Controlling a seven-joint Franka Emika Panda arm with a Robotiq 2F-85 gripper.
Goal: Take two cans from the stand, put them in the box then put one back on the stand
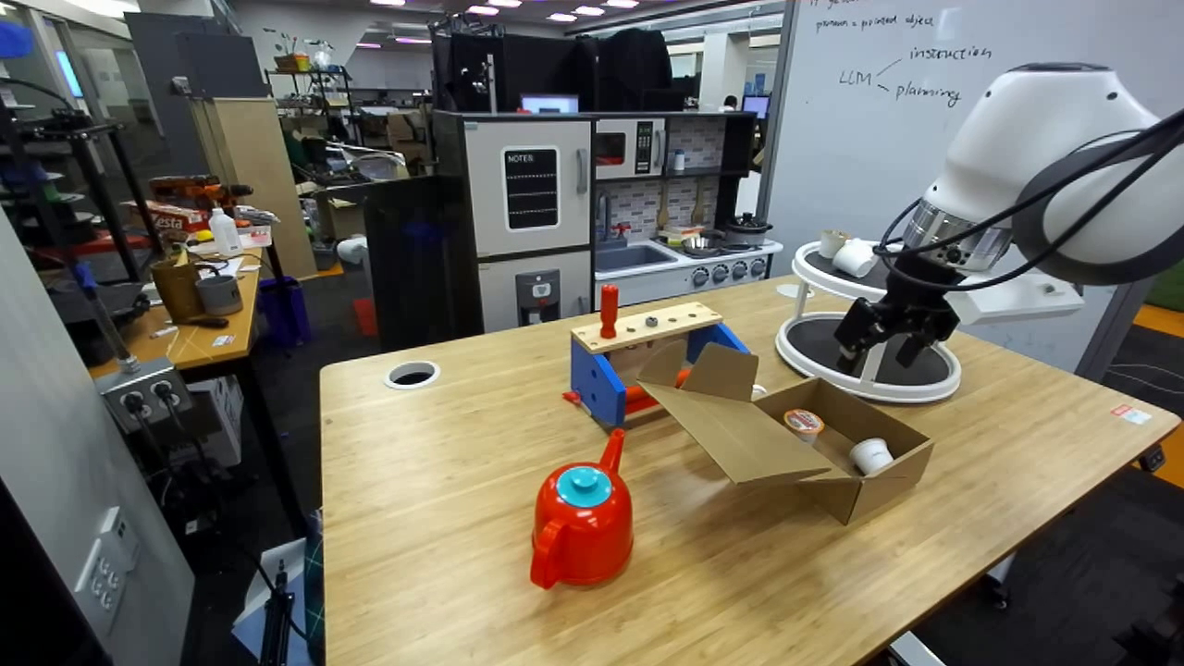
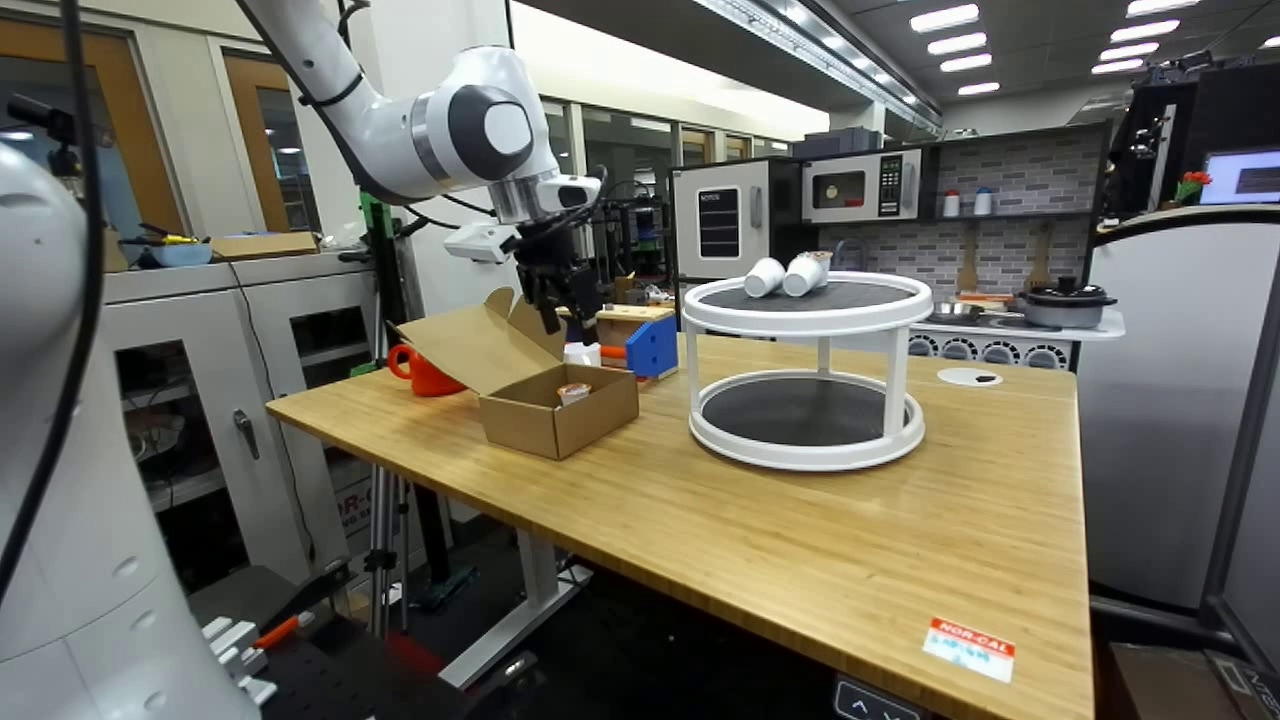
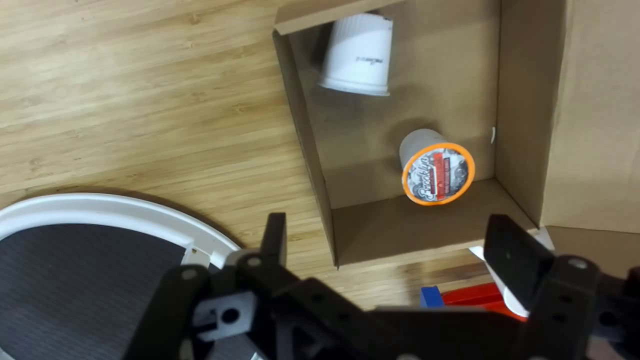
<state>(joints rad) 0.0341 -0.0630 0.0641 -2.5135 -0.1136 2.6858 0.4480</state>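
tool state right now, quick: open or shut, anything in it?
Tool: open, fingers wide apart, holding nothing.

My white robot arm [image 2: 395, 142] bends over, wrist [image 2: 518, 203] turned down.
In both exterior views I see the black gripper [image 1: 877, 358] hang beneath it, pointing down; the wrist view shows me its two fingers [image 3: 275, 240] spread wide apart.

In the wrist view, the box [image 3: 450, 100] at two o'clock holds a white can [image 3: 357, 55], sideways, near its eleven and an orange-rimmed can [image 3: 435, 172] near its five. The stand [image 3: 85, 290] shows at eight; the gripper [image 3: 387, 232], jaws apart, at five.
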